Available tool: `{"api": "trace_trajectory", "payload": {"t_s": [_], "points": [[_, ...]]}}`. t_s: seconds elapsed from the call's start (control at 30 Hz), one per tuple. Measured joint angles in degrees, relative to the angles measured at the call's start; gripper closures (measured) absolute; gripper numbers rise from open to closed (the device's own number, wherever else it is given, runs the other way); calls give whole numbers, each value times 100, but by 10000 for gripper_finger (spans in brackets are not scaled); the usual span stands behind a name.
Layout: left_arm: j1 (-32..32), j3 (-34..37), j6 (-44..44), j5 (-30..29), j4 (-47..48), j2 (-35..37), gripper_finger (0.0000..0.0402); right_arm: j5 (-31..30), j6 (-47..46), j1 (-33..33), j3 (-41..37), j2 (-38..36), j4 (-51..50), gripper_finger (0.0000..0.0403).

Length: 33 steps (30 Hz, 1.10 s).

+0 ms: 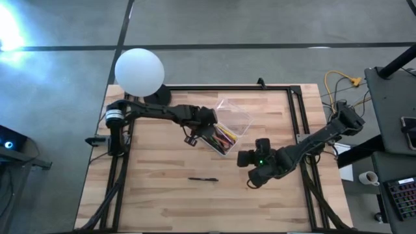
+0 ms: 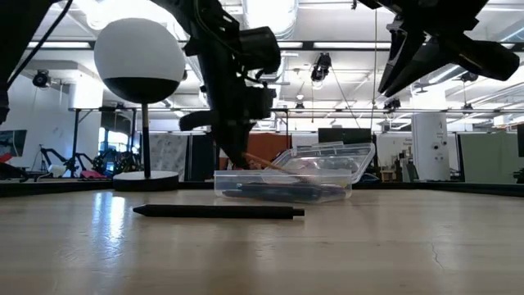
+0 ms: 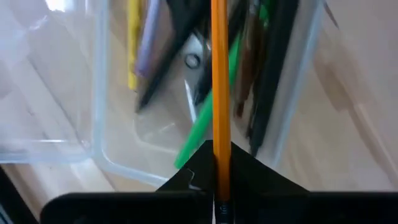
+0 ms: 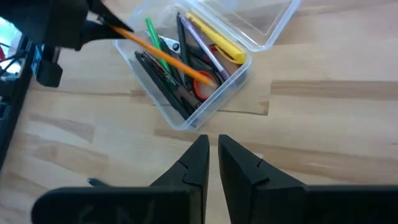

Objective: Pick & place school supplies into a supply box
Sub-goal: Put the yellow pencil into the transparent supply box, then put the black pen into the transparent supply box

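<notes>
High view looks straight down; low view skims the table (image 2: 393, 254); both wrist views overlook the supply box (image 4: 186, 118).

Hidden, cropped and unclear items

Orange pencil (image 3: 220, 93): lower end buried between the left gripper's (image 3: 219, 186) dark fingers, upper end cut by the frame edge. Small clear plastic rectangular box (image 3: 99, 118): contents blurred in the left wrist view, cropped at the frame edge. Thin dark pen (image 4: 96, 182): mostly hidden behind the right gripper (image 4: 212, 163).
</notes>
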<state>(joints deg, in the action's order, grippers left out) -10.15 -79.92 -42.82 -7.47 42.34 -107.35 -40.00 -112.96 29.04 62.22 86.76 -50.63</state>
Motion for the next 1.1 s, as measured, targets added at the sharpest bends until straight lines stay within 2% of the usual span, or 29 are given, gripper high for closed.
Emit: {"api": "trace_trajectory", "payload": {"t_s": [0.23, 0.4, 0.5, 0.6, 0.67, 0.77, 0.87, 1.0, 1.1], "points": [[13, -79, 134, -12, -326, 78, 344, 248, 561, -22, 1, -4, 2, 374], [42, -87, 570, -92, -144, 180, 294, 419, 958, -59, 1, -13, 18, 374], [192, -83, 1008, -127, 357, 399, 276, 594, 1412, -112, 0, -48, 132, 374], [546, -49, 1526, 389, 650, 778, 273, 974, 2600, -255, -7, -50, 500, 374], [896, 72, 1870, 703, 636, 1039, 276, 1128, 3756, -356, -18, 6, 932, 374], [1496, 351, 2412, 746, 443, 1350, 280, 1494, 5972, -452, -5, 141, 1477, 374], [2066, 748, 3051, 747, 253, 1604, 281, 2279, 7808, -573, 157, 326, 1898, 371], [2657, 1338, 4242, 721, 45, 1862, 282, 3465, 8843, -745, 606, 912, 1979, 338], [3014, 1723, 5109, 688, -127, 2062, 282, 3682, 9334, -751, 1052, 1501, 1971, 296]]}}
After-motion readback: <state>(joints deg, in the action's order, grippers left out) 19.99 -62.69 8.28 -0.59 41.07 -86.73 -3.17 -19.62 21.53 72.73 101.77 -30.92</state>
